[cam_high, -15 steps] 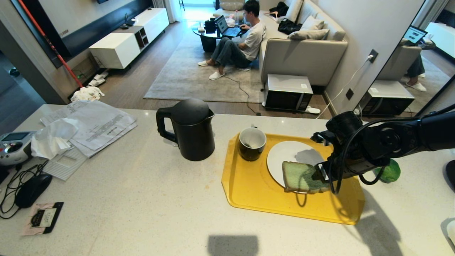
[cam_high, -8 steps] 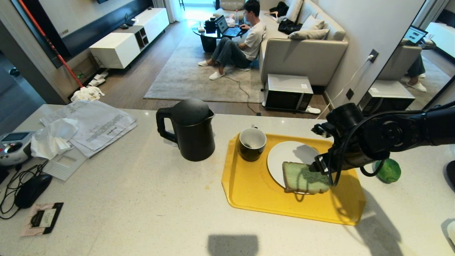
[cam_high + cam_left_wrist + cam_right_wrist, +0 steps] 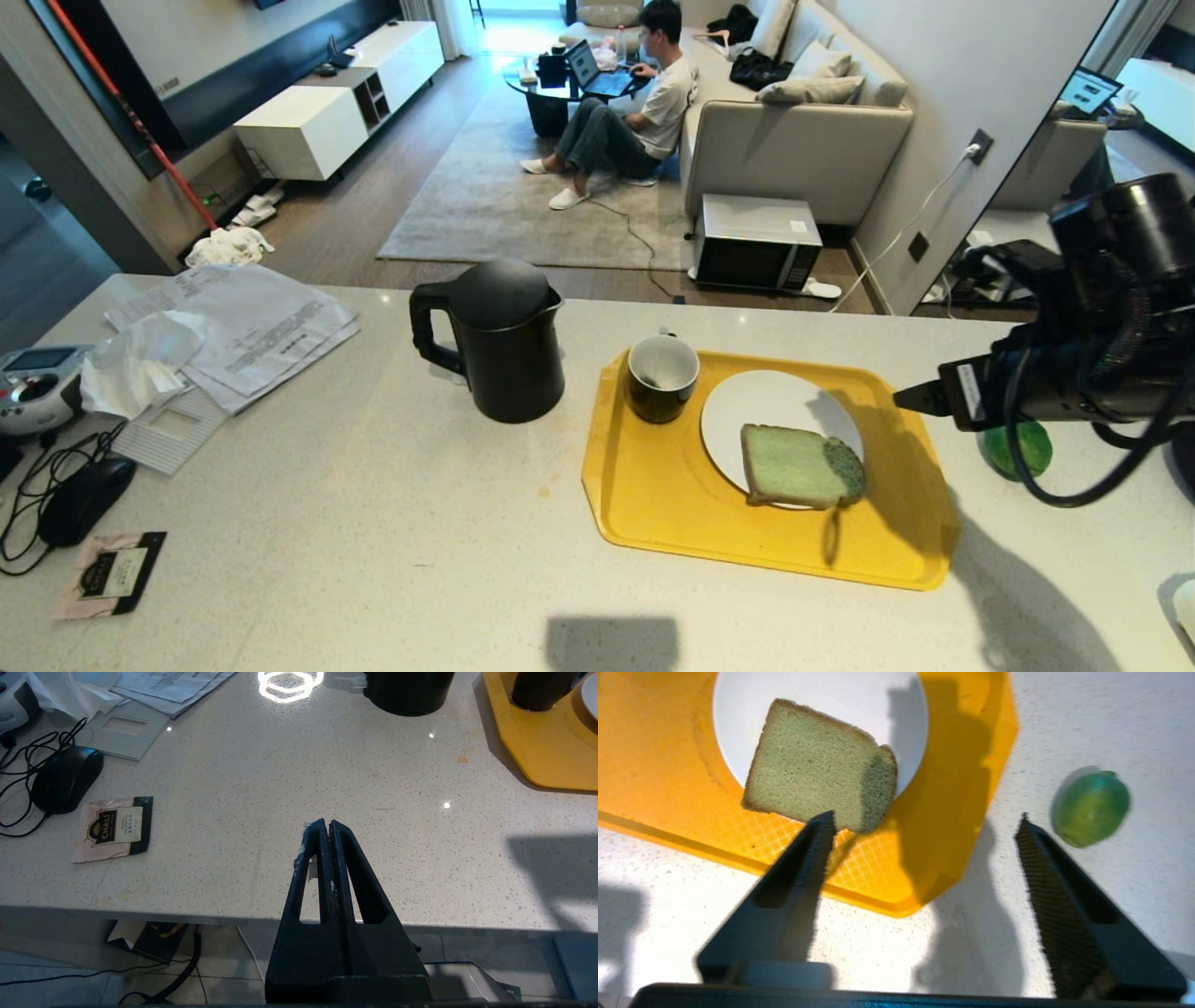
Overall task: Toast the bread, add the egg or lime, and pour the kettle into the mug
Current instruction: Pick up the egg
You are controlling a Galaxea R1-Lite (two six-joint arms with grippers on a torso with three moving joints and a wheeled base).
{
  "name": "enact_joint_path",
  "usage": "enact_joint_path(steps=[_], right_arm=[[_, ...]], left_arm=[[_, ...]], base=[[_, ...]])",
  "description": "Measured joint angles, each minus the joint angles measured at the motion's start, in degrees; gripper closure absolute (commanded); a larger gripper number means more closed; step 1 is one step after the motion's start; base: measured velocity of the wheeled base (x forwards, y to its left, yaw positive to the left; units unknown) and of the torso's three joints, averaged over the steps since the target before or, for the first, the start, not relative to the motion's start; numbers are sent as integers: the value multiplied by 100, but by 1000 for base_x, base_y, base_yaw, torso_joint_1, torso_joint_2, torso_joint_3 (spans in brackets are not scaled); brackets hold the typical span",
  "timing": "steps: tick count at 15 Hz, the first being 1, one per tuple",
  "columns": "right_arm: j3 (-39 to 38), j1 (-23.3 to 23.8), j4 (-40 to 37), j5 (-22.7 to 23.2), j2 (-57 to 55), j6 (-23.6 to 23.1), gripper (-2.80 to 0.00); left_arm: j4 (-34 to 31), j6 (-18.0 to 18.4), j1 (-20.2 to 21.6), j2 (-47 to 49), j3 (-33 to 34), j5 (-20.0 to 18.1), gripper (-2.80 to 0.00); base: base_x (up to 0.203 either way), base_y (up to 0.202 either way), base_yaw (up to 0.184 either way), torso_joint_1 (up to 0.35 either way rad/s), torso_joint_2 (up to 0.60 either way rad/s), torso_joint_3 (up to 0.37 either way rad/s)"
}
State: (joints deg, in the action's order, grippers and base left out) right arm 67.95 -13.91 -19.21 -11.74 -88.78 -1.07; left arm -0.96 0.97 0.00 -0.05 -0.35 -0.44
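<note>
Bread [image 3: 801, 465] lies flat, right of centre in the head view, half on the white plate [image 3: 761, 401], near edge overhanging onto the yellow tray [image 3: 653, 485]. Mug [image 3: 661, 376] at tray's upper left; kettle [image 3: 499, 341] left of it on the counter. Lime [image 3: 1018, 450] far right, partly hidden behind my right gripper [image 3: 924, 821], jaws spread wide, empty. My left gripper [image 3: 327, 828]: jaws pressed together over the counter edge.
</note>
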Motion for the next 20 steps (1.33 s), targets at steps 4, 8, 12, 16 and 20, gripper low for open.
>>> enact_joint_path(steps=[4,8,12,16,20], right_arm=[[-496,95,-5,-376,1106,-11,0],[-809,212,-3,-451,1905,-22,0],[-1200,236,1,-587,2718,-27,0],[-1430,247,4,-1163,3373,-22,0],[-1536,399,-5,-1132,3913,-90,0]], left_arm=[[0,-3,0,0,0,2,0],[2,-2,0,0,0,0,0],[0,-2,0,0,0,-2,0],[0,-1,0,0,0,0,0],[0,-2,0,0,0,1,0]], base=[[0,0,0,0,0,0],[0,0,0,0,0,0],[0,0,0,0,0,0],[0,0,0,0,0,0],[0,0,0,0,0,0]])
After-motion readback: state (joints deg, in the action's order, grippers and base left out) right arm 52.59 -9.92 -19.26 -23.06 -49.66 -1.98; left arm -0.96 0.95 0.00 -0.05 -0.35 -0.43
